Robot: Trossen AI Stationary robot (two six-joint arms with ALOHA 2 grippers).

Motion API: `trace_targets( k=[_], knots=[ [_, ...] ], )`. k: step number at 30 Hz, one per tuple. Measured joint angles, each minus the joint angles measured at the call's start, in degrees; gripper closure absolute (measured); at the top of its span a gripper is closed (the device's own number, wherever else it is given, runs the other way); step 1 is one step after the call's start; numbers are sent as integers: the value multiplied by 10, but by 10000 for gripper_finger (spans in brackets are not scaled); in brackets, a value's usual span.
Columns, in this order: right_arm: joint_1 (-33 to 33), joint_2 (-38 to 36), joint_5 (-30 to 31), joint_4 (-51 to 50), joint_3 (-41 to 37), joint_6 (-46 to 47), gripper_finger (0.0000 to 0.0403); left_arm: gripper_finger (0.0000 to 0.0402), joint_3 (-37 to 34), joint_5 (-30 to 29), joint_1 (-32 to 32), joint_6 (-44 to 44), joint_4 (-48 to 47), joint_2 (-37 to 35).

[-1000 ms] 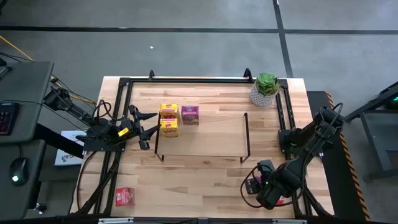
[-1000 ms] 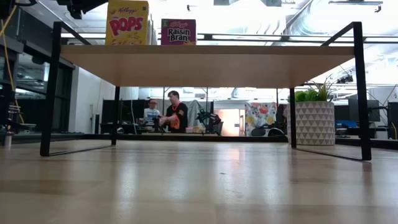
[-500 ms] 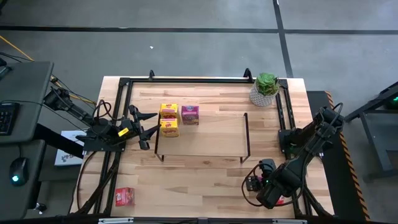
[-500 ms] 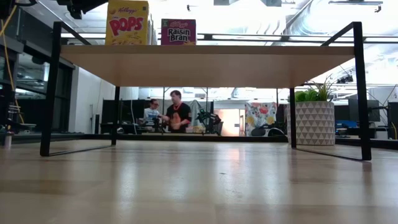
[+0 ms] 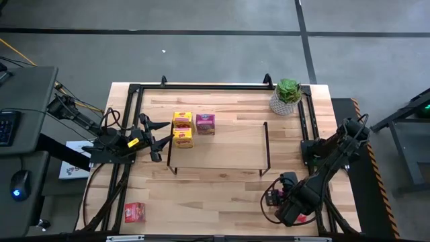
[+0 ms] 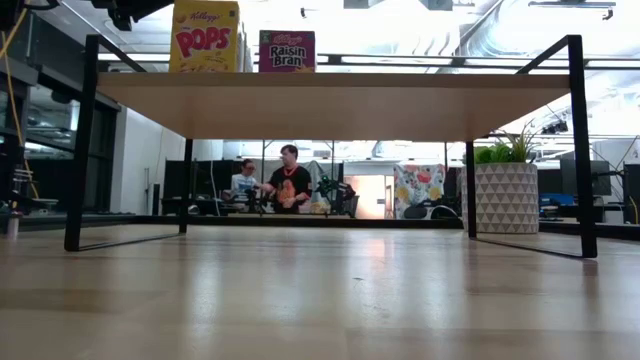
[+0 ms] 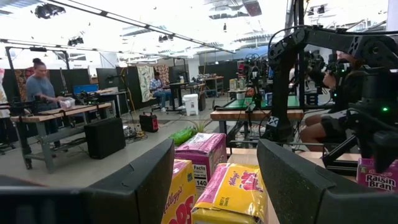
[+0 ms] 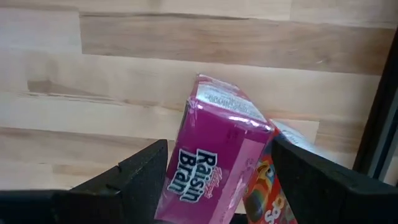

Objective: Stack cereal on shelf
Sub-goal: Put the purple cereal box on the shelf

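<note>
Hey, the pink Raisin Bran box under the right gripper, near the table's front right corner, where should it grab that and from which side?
Take the Raisin Bran box across its two broad printed faces, coming down from above. It stands upright beside a red box, so its upper faces are exposed. The right gripper already hangs over it, fingers open on either side.
</note>
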Motion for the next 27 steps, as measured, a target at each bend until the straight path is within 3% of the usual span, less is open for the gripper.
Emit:
trace_targets(
  k=[7, 20, 27],
  knots=[
    [-2, 13, 30, -1, 0, -25, 123, 181, 0, 0, 0, 0, 0, 0],
    [-3, 41, -5, -1, 0, -35, 124, 181, 0, 0, 0, 0, 0, 0],
    [-3, 41, -6, 0, 0, -44, 160, 181, 0, 0, 0, 0, 0, 0]
  ],
)
